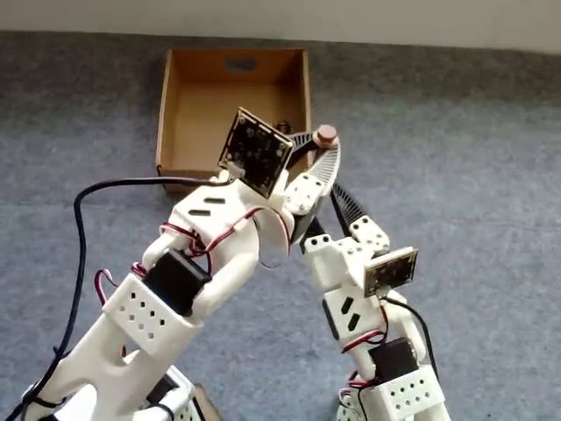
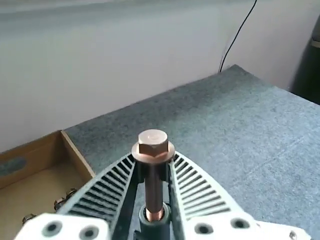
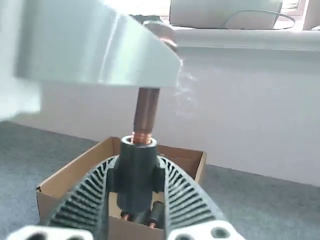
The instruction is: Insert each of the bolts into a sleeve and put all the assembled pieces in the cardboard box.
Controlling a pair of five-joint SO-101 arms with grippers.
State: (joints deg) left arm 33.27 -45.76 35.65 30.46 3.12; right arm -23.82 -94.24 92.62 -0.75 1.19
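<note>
My left gripper (image 2: 153, 161) is shut on a copper bolt (image 2: 153, 144), hex head up, held just past the near right corner of the cardboard box (image 1: 163, 114). The bolt's shaft (image 3: 147, 114) runs down into a black sleeve (image 3: 136, 172), its lower end inside the sleeve's mouth. My right gripper (image 3: 137, 162) is shut on that sleeve from below. From above, the bolt head (image 1: 326, 134) tops the left gripper (image 1: 320, 151), and the right gripper (image 1: 340, 200) sits beneath it, partly hidden. Several assembled pieces (image 2: 62, 200) lie in the box.
Grey felt covers the table (image 1: 465, 158) around the box, with open room to the right. The box's open top (image 3: 192, 155) stands behind the held sleeve. A black cable (image 1: 81, 228) loops off the left arm. A pale wall rises beyond the table.
</note>
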